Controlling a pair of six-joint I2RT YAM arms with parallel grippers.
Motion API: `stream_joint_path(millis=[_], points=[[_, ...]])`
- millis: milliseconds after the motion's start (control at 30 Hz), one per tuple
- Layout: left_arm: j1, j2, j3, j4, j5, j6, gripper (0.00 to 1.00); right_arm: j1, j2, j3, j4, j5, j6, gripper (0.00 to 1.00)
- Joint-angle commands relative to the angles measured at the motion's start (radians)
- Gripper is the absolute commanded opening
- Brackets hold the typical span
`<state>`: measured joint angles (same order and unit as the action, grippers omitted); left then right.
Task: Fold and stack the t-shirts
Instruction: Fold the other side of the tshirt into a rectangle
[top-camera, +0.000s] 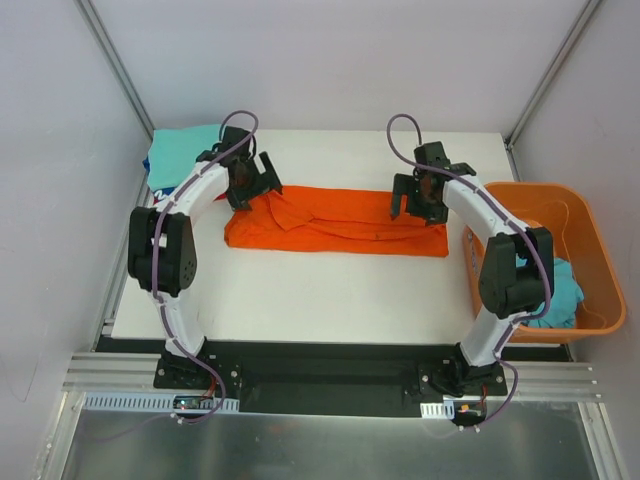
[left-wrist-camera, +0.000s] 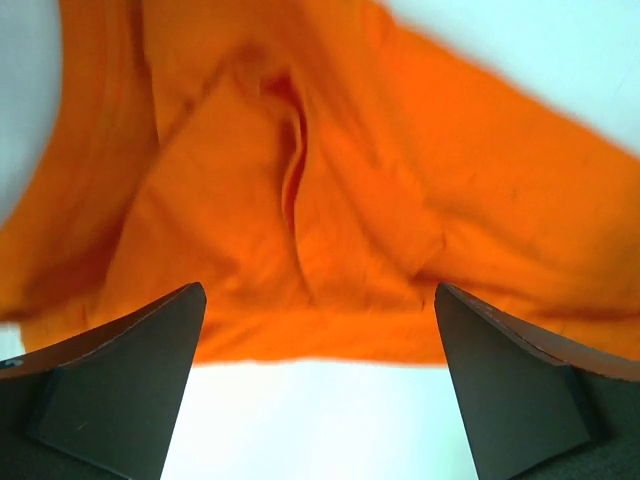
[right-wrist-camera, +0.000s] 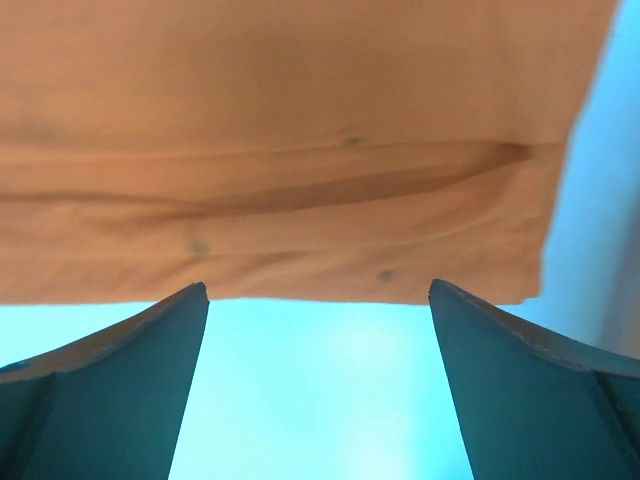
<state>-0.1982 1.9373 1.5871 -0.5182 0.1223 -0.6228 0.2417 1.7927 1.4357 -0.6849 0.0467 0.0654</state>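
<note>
Orange t-shirt (top-camera: 335, 225) folded into a long creased band across the white surface (top-camera: 330, 295), left hand (top-camera: 250, 182) released over its bunched left end, right hand (top-camera: 418, 200) released over its flatter right end, teal t-shirt (top-camera: 180, 152) at far left

We see an orange plastic basket (top-camera: 560, 212) standing at the right edge of a white table (top-camera: 330, 295), a metal rail (top-camera: 330, 405) running along its near side.
</note>
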Motion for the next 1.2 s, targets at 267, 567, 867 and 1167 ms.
stream_joint_path(millis=[267,567,867,1167], points=[[-0.107,-0.029,-0.127,0.027,0.066,-0.038,0.99,0.1,-0.113,-0.175,0.065,-0.076,0.019,0.97],[-0.109,0.118,0.002,0.046,0.04,-0.037,0.99,0.1,-0.131,-0.198,0.033,-0.012,0.024,0.97],[-0.109,0.218,0.146,0.058,0.073,-0.038,0.99,0.1,-0.122,-0.169,0.002,0.038,0.016,0.97],[-0.115,0.41,0.496,0.07,0.201,-0.06,0.99,0.1,-0.096,-0.126,-0.015,0.067,0.014,0.97]])
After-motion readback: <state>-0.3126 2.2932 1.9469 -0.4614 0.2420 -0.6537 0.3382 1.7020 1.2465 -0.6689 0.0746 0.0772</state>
